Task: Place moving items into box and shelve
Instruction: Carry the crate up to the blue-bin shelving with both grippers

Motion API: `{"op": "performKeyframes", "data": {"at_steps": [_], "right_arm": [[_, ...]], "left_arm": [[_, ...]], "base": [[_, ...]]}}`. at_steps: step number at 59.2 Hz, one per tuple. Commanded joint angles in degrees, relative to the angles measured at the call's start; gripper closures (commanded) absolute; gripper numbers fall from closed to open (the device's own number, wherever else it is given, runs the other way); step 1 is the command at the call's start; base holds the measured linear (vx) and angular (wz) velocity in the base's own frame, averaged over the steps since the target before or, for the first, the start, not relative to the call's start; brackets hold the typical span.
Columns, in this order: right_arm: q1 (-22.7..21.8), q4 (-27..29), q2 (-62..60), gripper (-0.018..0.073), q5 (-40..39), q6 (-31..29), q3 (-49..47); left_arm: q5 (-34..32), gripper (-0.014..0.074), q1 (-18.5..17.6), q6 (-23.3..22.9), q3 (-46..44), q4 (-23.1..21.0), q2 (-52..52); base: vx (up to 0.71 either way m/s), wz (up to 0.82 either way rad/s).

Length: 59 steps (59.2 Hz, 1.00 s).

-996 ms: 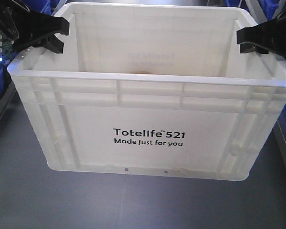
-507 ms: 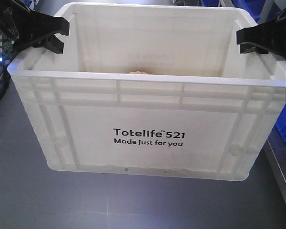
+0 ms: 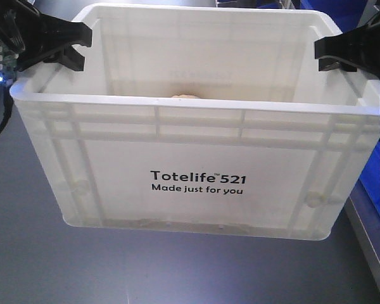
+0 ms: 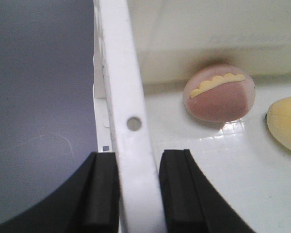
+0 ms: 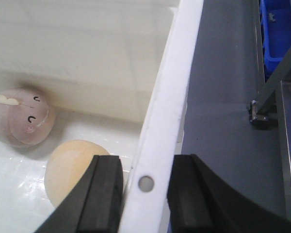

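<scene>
Box: large white rectangular plastic tote [image 3: 196, 104], upright, mouth up, held by its short end walls over the grey surface [image 3: 177, 266]
Axis: long side runs left to right between the arms, printed wall facing the front camera
Load: rounded pink bun-like lump [image 4: 219, 92] against a long wall, pale yellow-tan lump [image 5: 80, 170] beside it
Left gripper [image 3: 80, 49]: black pads pinching the left rim
Right gripper [image 3: 320, 54]: pinching the right rim
Risk: thin-rim pinches may slip and tilt the tote, and the metal shelf frame [image 5: 269, 92] could snag its right end

This looks like a storeroom or warehouse-style workspace. Blue plastic bins [image 5: 279, 29] stand by metal racking [image 5: 274, 80] on either side of a plain grey floor [image 3: 177, 269].
</scene>
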Motion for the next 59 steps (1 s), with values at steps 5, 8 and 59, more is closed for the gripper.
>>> {"op": "performKeyframes", "data": {"at_steps": [5,8,59], "right_arm": [[0.05,1.68,-1.97,0.0565,-6.01,1.12,-2.4],[0.05,1.68,-1.97,0.0565,-5.96,1.12,-2.4],[0.05,1.68,-1.97,0.0565,-5.96,1.12,-2.4]], "left_arm": [[-7.84,0.0602,-0.86,0.82,-2.64,-5.01,-3.41],[-7.84,0.0602,-0.86,0.82,-2.64,-5.01,-3.41],[-7.83,0.0602,-0.86,0.82,-2.64,-5.01,-3.41]], "base": [[0.45,-0.06],[0.45,-0.05],[0.43,0.07]]}}
